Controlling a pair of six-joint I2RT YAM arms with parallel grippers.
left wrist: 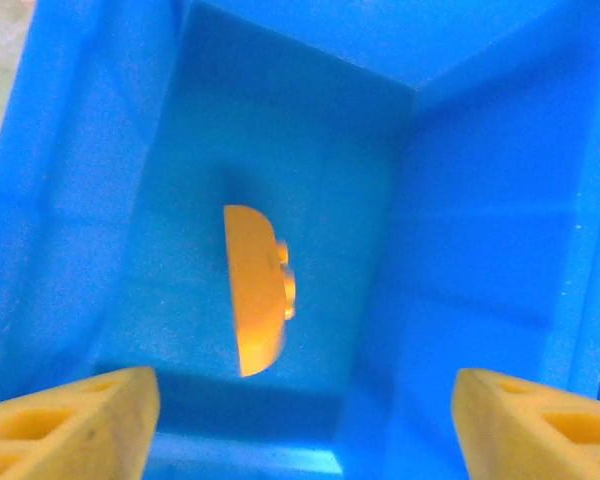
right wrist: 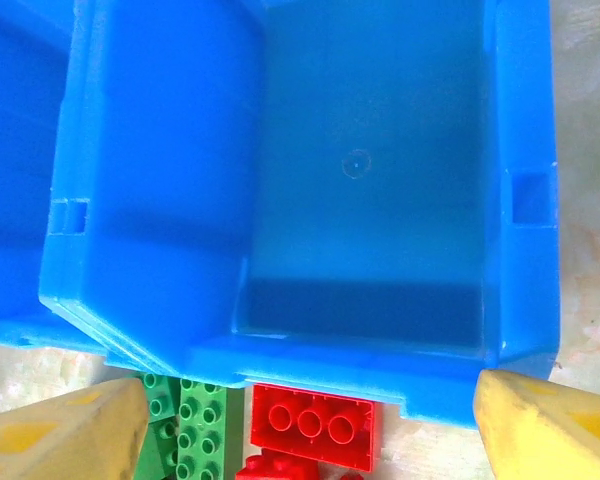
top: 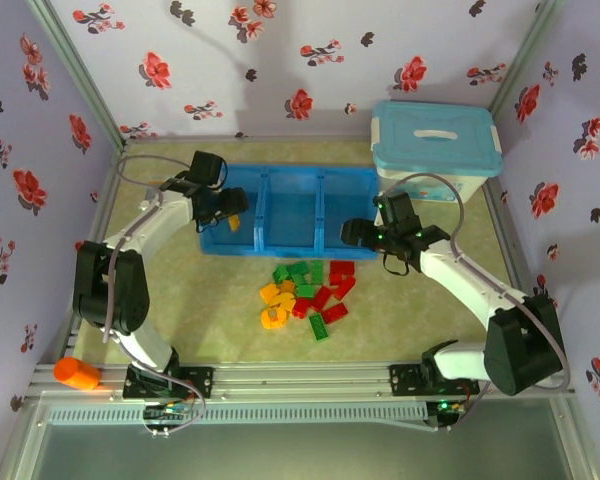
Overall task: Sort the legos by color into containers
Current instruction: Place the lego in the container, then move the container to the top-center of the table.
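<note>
nearest the arms' bases, the loose legos [top: 302, 295] lie in a mixed heap of red, green and yellow-orange on the desk [top: 195, 310], just in front of the blue tray [top: 280, 246]. a red brick [right wrist: 315, 425] and green bricks [right wrist: 195, 430] sit close against its front wall. the right gripper [top: 352, 232] hovers at the near edge of the right compartment [right wrist: 380, 180], jaws wide and holding nothing; that compartment is bare. the left gripper [top: 232, 207] hangs over the left compartment [left wrist: 280, 150], jaws wide with nothing between them. one rounded yellow-orange brick [left wrist: 257, 290] is inside it below them; resting or dropping, i cannot tell. i judge this the drop-off of a yellow-orange piece. next the left arm must lift clear of the wall and reach to the heap for another. far right stands a white storage box [top: 435, 150] with a light-blue lid. no brand, label or writing can be read.
</note>
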